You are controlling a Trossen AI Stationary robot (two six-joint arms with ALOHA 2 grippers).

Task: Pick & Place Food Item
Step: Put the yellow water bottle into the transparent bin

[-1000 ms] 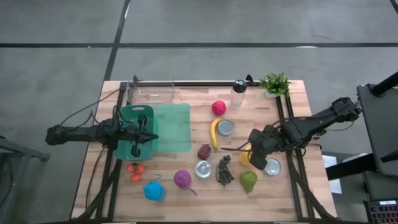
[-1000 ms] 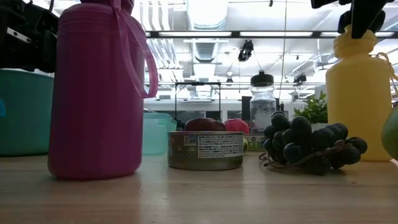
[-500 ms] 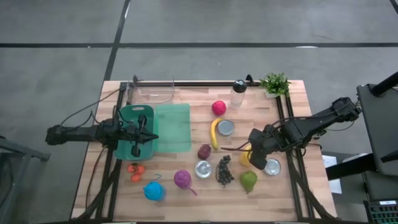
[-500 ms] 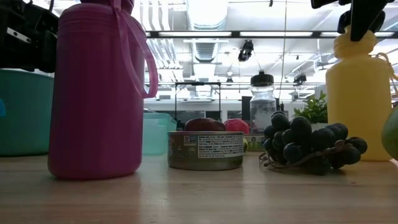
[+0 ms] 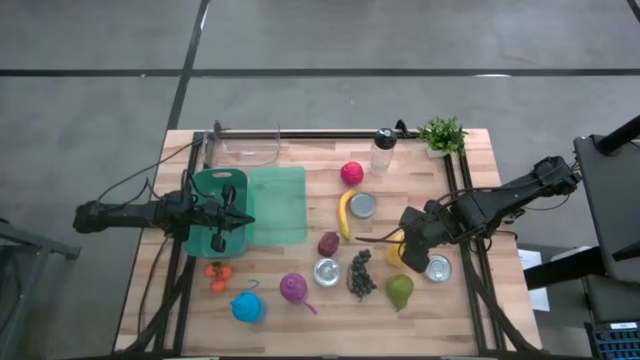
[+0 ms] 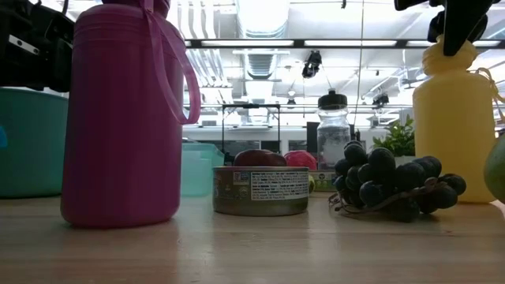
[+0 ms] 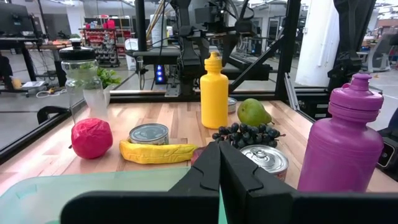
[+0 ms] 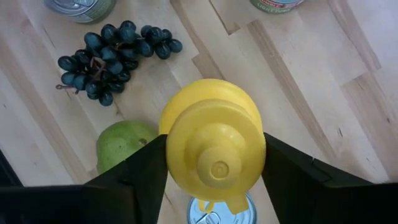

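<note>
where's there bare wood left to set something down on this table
Bare wood lies along the back edge between the clear container and the clear bottle. The front is crowded: grapes, pear, cans and bottles stand close together.

Two dark jointed arms, black cables along each, left pincer [image 7: 219,163] and right pincer [image 8: 212,163] with flat matte-black fingers
</note>
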